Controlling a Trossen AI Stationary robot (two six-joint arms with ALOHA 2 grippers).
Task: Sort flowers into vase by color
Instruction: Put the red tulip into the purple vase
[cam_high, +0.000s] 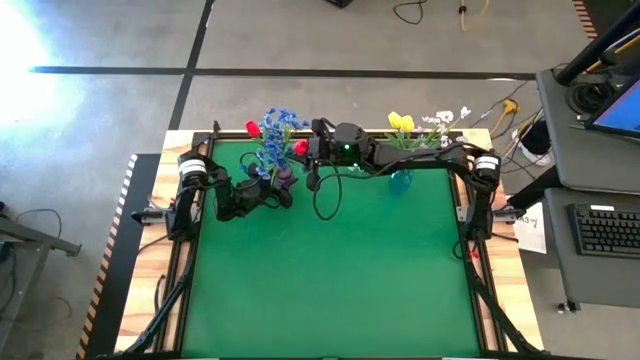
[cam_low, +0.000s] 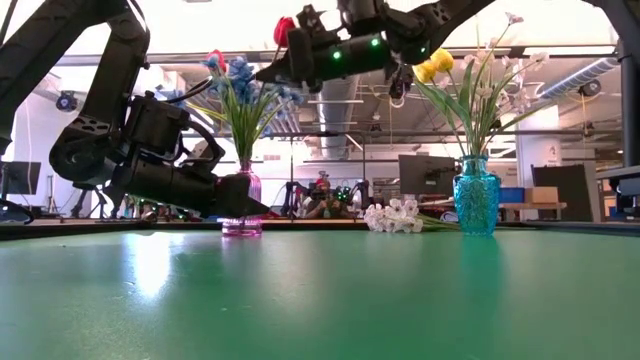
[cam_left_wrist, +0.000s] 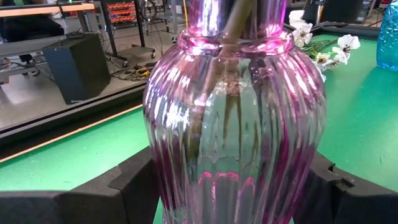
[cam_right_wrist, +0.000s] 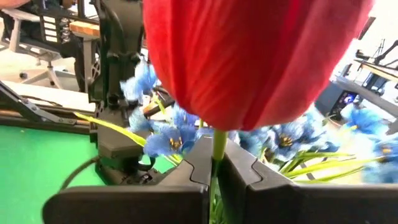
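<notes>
Red tulip (cam_right_wrist: 249, 62) — held by the right gripper (cam_right_wrist: 214, 168), fingers pinched tight on its thin green stem just under the bloom. Its bloom stands above and slightly to the side of the pink vase (cam_low: 241, 205), close among the blue flowers (cam_low: 240, 85) also standing there.

Pink vase — the landmark. Sits at the far edge of the green table (cam_high: 330, 270). Left gripper (cam_left_wrist: 217, 186) is down at table level with a finger on each side of the vase's ribbed belly, spread wide to span the glass; likely bracing it so it won't tip while a stem is adjusted. Whether the pads press the glass or only flank it, can't tell.

A second red tulip (cam_high: 252, 127) shows at the far side of the blue bunch. So this vase seems to take blue and red.

Turquoise vase (cam_low: 477, 195) — well off to the side of the pink one, holding yellow tulips (cam_low: 434, 66) and white blossoms (cam_low: 505, 55). One white spray (cam_low: 393, 216) lies flat on the table between the two vases, nearer the turquoise; still unsorted, by the look of it.

Judgement: the stem already stands in the crowded neck; the right gripper is only adjusting it.
</notes>
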